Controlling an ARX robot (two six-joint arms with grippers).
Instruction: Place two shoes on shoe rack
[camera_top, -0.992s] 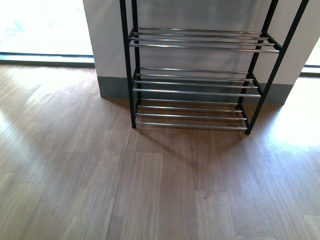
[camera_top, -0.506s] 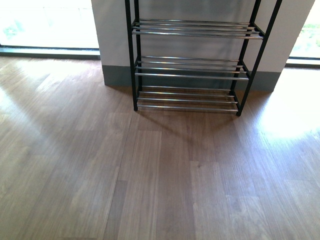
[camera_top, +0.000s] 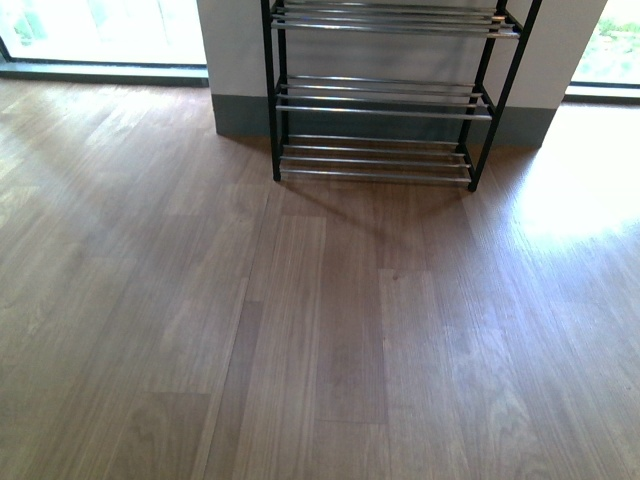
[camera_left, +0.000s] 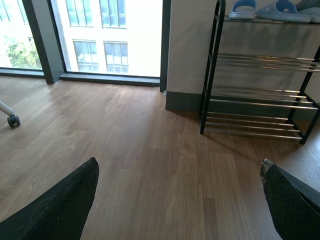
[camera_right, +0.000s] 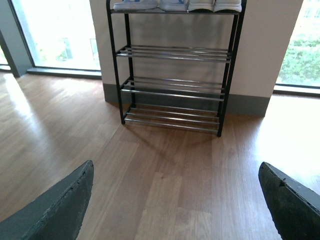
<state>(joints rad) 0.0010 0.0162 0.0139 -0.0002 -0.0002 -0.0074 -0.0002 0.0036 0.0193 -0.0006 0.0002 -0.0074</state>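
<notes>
Fingers (camera_left: 55, 205) of the left gripper (camera_left: 180, 200) and right gripper (camera_right: 175, 200) stood spread wide, holding nothing. Grey knit sneakers: none in any view. Black-framed, chrome-barred shoe rack (camera_top: 378, 110) sat at 12 o'clock against the pale wall (camera_right: 265, 45), lower tiers bare; blue slippers (camera_left: 270, 9) on a higher tier. Risk, judged: no target visible on the wood-plank floor (camera_top: 320, 330), so any reach would close on air.

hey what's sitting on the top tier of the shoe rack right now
Blue slippers show on the shoe rack in the left wrist view; the right wrist view shows pale footwear there. The frame edge crops both. The three lower tiers are bare; no grey sneakers are visible.
</notes>
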